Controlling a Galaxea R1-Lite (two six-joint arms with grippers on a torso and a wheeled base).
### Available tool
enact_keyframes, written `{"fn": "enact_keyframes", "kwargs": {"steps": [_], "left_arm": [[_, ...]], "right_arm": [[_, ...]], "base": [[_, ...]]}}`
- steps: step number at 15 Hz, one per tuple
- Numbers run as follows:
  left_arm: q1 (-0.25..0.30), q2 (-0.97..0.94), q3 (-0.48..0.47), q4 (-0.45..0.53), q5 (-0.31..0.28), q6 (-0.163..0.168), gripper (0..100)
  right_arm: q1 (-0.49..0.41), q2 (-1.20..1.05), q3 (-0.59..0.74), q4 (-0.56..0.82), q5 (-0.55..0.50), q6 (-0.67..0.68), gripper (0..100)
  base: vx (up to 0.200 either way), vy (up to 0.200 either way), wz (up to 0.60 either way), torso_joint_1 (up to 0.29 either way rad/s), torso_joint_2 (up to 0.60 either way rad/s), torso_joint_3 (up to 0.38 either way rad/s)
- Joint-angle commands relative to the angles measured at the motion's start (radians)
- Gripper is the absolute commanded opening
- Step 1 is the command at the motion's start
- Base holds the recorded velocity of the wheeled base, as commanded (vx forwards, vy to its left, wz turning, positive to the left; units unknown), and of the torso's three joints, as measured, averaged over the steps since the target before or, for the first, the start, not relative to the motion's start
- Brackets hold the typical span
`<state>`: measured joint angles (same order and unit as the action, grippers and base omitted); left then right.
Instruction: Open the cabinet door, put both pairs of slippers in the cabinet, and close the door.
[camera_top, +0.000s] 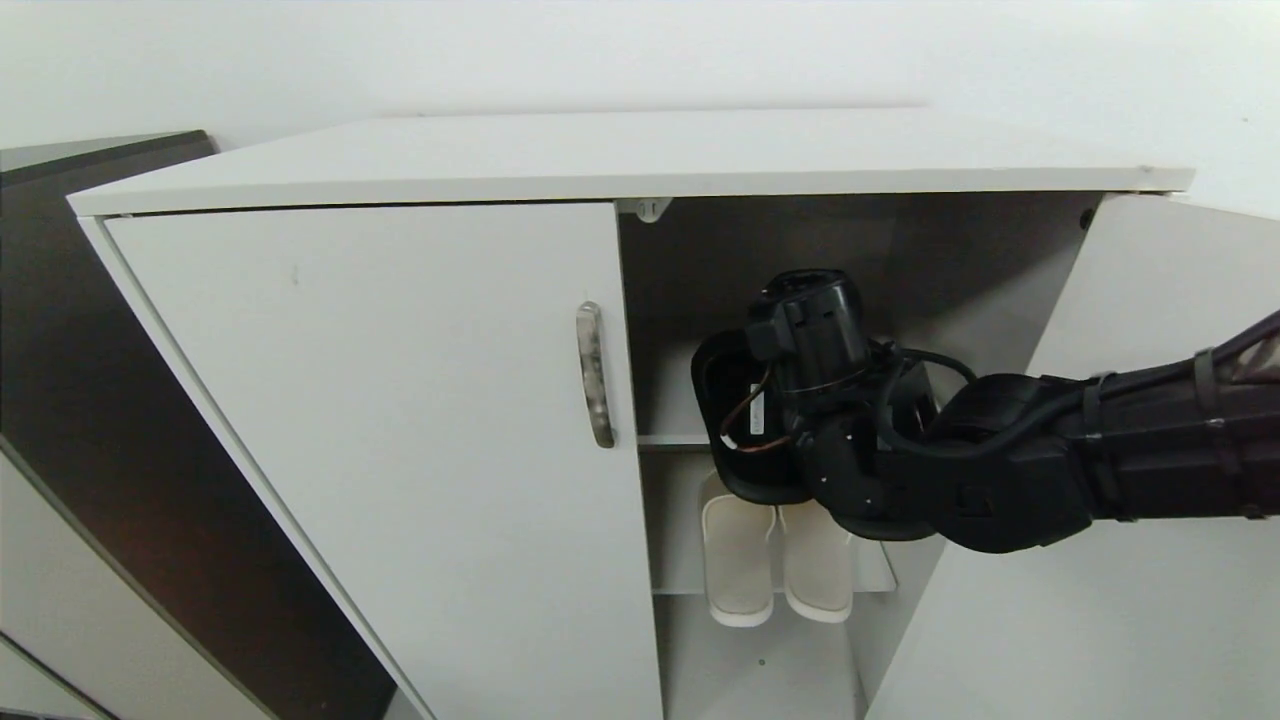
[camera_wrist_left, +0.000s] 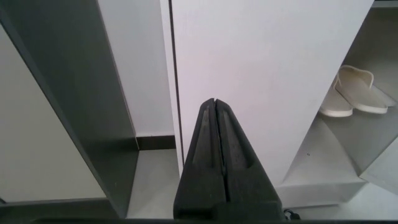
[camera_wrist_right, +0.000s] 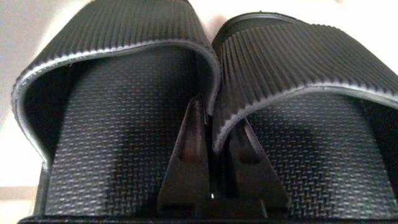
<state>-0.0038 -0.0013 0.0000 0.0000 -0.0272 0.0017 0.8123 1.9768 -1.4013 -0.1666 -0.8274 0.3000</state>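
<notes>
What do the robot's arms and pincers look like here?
The right arm is matte black with bulky rounded segments, a black cable looping outside and strap bands round the forearm. The left pincer has two flat black fingers, grooved lengthwise, tapering to a point.

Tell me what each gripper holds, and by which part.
The right gripper is shut on the black slippers, pinching their adjoining inner strap edges together. The left gripper is shut and holds nothing.
</notes>
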Motion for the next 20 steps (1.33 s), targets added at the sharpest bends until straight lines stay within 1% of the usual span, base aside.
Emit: {"fn": "enact_keyframes", "kwargs": {"steps": [1, 7, 10, 12, 13, 17, 20], "left_arm": [[0.001, 0.001, 0.0, 0.0, 0.0, 0.0, 0], [0.001, 0.001, 0.0, 0.0, 0.0, -0.002, 0], [0.001, 0.001, 0.0, 0.0, 0.0, -0.002, 0], [0.001, 0.001, 0.0, 0.0, 0.0, -0.002, 0], [0.001, 0.001, 0.0, 0.0, 0.0, -0.002, 0], [0.001, 0.001, 0.0, 0.0, 0.0, -0.002, 0], [0.001, 0.001, 0.0, 0.0, 0.0, -0.002, 0]], "right_arm": [[-0.021, 0.043, -0.039, -0.001, 0.014, -0.009, 0], [-0.073, 0.123, -0.206, -0.001, 0.108, -0.068, 0], [-0.093, 0.14, -0.275, 0.038, 0.11, -0.093, 0], [-0.098, 0.146, -0.282, 0.052, 0.11, -0.093, 0], [-0.098, 0.148, -0.282, 0.052, 0.11, -0.091, 100], [-0.096, 0.148, -0.255, 0.052, 0.11, -0.088, 100], [-0.062, 0.045, -0.153, 0.045, 0.1, -0.087, 100]], "base": [[0.0, 0.0, 0.0, 0.0, 0.0, 0.0], [0.0, 0.0, 0.0, 0.0, 0.0, 0.0], [0.0, 0.0, 0.0, 0.0, 0.0, 0.0], [0.0, 0.0, 0.0, 0.0, 0.0, 0.0], [0.0, 0.0, 0.0, 0.0, 0.0, 0.0], [0.0, 0.0, 0.0, 0.0, 0.0, 0.0], [0.0, 0.0, 0.0, 0.0, 0.0, 0.0]]}}
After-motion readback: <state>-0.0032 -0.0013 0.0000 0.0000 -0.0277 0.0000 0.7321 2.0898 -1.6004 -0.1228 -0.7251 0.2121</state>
